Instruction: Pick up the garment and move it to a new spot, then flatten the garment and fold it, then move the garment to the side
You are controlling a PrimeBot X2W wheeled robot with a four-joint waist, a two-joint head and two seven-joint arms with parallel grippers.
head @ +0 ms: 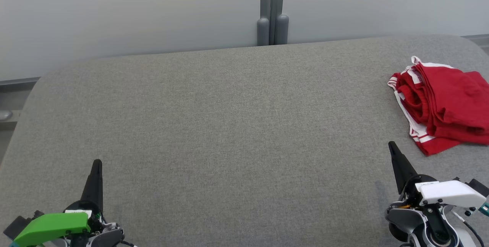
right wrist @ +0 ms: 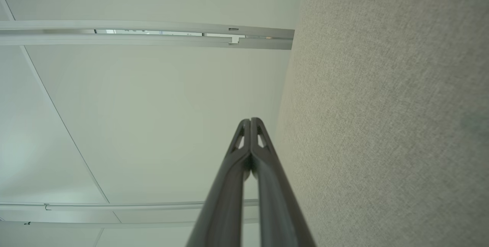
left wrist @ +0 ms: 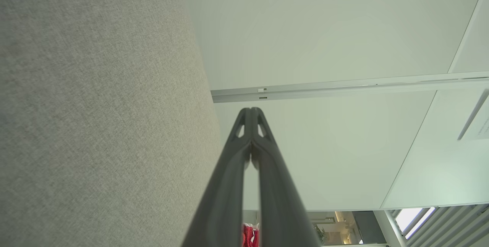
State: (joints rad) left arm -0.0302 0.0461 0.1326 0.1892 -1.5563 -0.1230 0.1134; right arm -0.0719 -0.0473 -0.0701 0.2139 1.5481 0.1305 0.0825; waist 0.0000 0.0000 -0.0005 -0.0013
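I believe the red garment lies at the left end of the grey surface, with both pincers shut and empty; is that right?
Not quite: the head view shows the garment at the right end of the grey surface. The left pincer and right pincer are shut and empty.

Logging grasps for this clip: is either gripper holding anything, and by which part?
Nothing is held. The left gripper and right gripper are both shut and empty; the garment lies folded, apart from both.

Grey fabric surface; pale wall behind; grey post between panels.
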